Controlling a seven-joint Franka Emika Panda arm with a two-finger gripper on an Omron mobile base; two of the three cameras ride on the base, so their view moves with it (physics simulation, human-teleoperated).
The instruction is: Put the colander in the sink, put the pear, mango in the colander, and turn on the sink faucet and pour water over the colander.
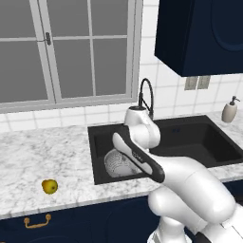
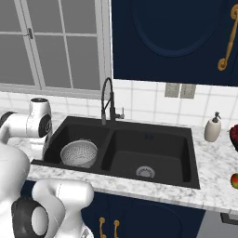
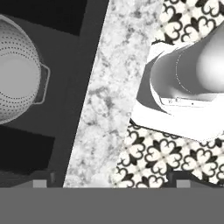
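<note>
The silver colander (image 1: 118, 164) (image 2: 79, 153) (image 3: 17, 83) stands upright and empty in the left basin of the black sink (image 1: 199, 137) (image 2: 162, 148). A small yellow-green fruit, the pear (image 1: 49, 186) by its look, lies on the counter left of the sink. At the far right counter edge lies a red-green fruit, likely the mango (image 2: 234, 180). The black gooseneck sink faucet (image 1: 146, 95) (image 2: 108, 100) rises behind the basins; no water shows. My gripper (image 3: 109, 183) hangs open and empty over the counter's front edge, beside the colander.
A beige soap dispenser (image 1: 230, 110) (image 2: 213, 128) stands at the sink's right back corner. A narrow marble counter strip (image 3: 105, 100) separates the sink from the patterned floor (image 3: 166, 153). Dark cabinets hang above the right side. A window is behind the left counter.
</note>
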